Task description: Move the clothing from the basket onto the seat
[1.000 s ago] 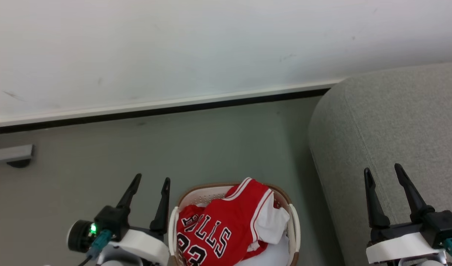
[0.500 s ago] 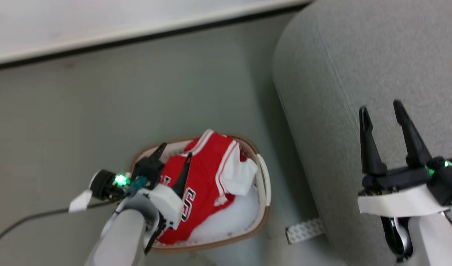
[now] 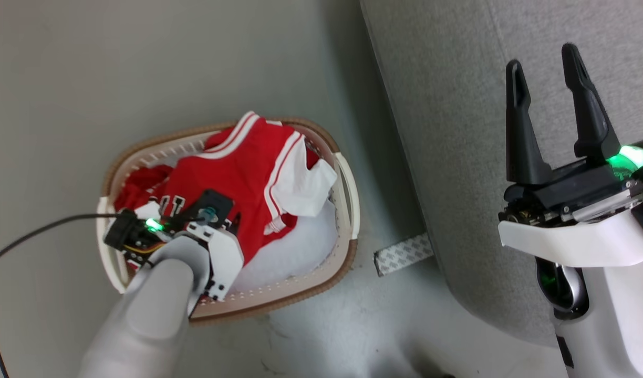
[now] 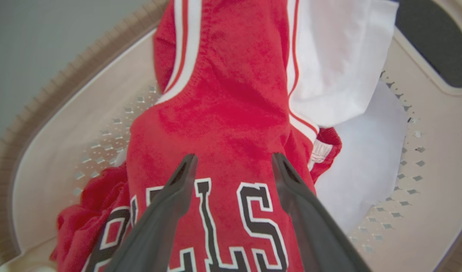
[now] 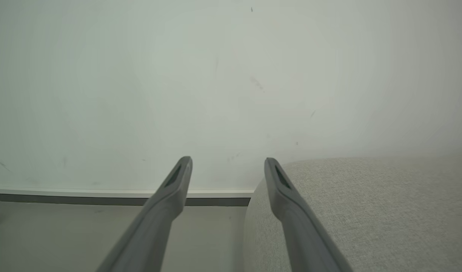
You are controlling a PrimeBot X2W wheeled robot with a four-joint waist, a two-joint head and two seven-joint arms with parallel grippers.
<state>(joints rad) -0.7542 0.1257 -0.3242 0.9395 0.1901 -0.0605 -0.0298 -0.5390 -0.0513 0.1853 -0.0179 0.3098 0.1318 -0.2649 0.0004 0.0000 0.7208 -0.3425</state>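
Note:
The clothing, a red jersey (image 3: 248,168) with white trim and black lettering, lies heaped in the cream basket (image 3: 348,184) with a brown rim, on the floor. More red cloth (image 3: 137,189) is bunched at the basket's left end. My left arm (image 3: 216,252) reaches down into the basket. In the left wrist view my left gripper (image 4: 233,158) is open, its fingertips (image 4: 187,162) right at the jersey (image 4: 231,113) above the lettering. My right gripper (image 3: 543,58) stands open and empty over the grey seat (image 3: 447,105), also open in its own view (image 5: 228,161).
Mounded white material fills the basket's seat side, partly under the clothing. A strip of white tape (image 3: 403,253) lies on the grey floor between basket and seat. A black cable (image 3: 32,233) trails left. A white wall with a dark baseboard (image 5: 102,199) stands beyond the seat (image 5: 367,215).
The head camera has tilted down. My left gripper went from beside the basket to over it and down onto the jersey. The right gripper stays open by the seat.

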